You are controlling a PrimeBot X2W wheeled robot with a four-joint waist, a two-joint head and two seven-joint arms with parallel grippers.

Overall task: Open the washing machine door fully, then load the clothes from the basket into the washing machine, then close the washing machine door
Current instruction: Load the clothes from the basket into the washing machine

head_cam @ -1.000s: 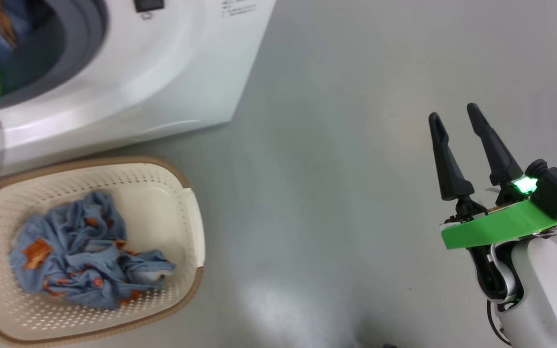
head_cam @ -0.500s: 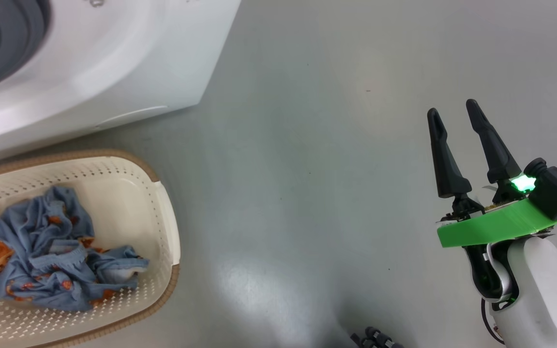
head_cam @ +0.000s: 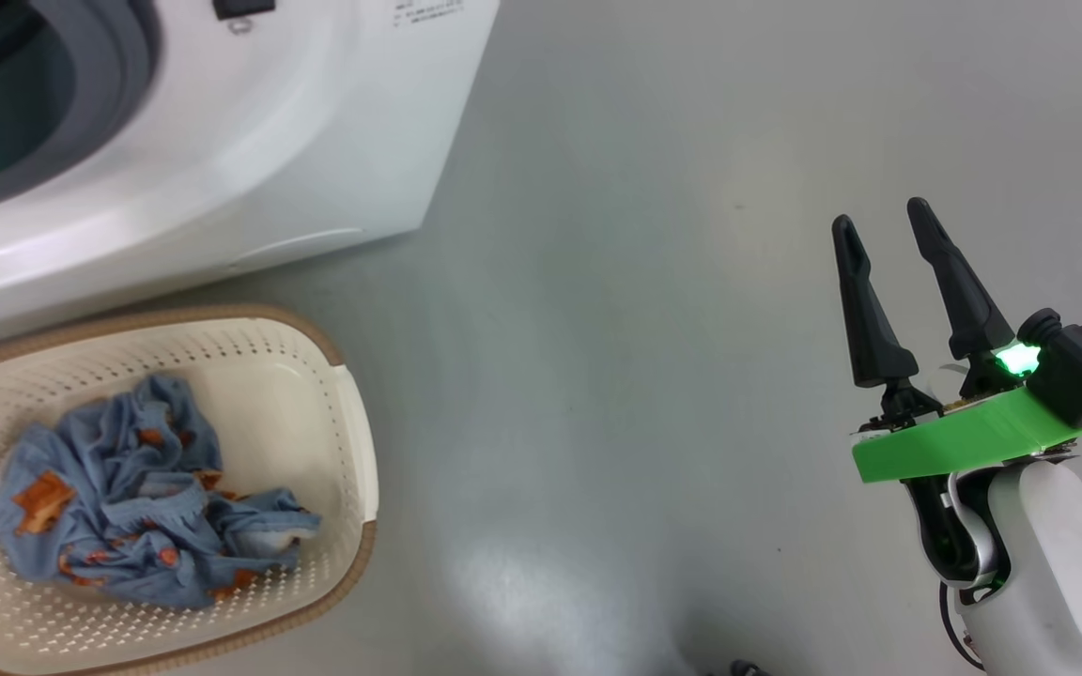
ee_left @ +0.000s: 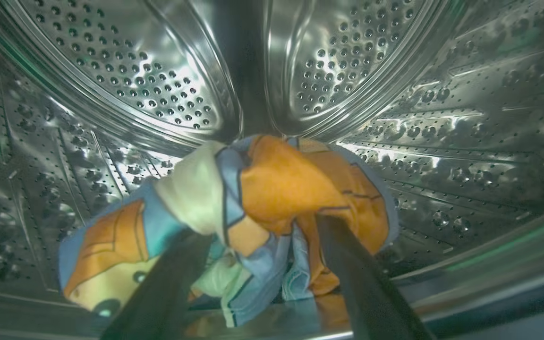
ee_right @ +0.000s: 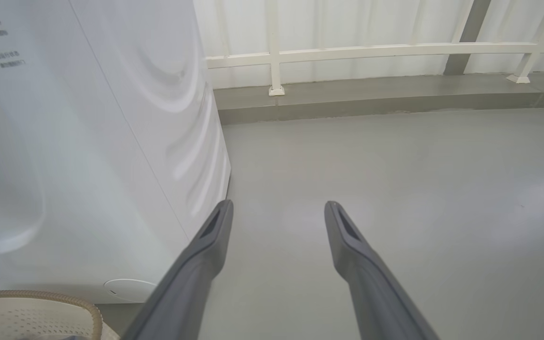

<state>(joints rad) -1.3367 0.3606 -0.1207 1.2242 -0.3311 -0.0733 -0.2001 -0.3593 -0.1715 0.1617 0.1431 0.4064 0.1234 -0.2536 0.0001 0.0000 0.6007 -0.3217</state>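
Note:
Inside the washing machine's steel drum (ee_left: 158, 85), my left gripper (ee_left: 265, 231) is open. Its two dark fingers (ee_left: 168, 283) stand on either side of a crumpled light-blue, orange and cream garment (ee_left: 276, 184) that lies on the drum wall. In the head view the white washing machine (head_cam: 250, 160) with its grey gasket (head_cam: 118, 56) is at the top left. The cream basket (head_cam: 353, 469) stands in front of it on the floor, with more bear-print clothes (head_cam: 137, 498) heaped in it. My right gripper (head_cam: 884, 221) hangs open and empty over the floor at the right. The washing machine door is out of view.
Grey floor (head_cam: 616, 329) stretches between the basket and my right arm. In the right wrist view my right gripper (ee_right: 279, 205) points past the machine's white side (ee_right: 111, 141) toward a low ledge and white railing (ee_right: 347, 47). A corner of the basket's rim (ee_right: 64, 302) shows at the bottom left.
The head camera swung right, then back. The blue-orange garment seen at the drum mouth by my left wrist a second ago is gone from there. My right gripper has not moved.

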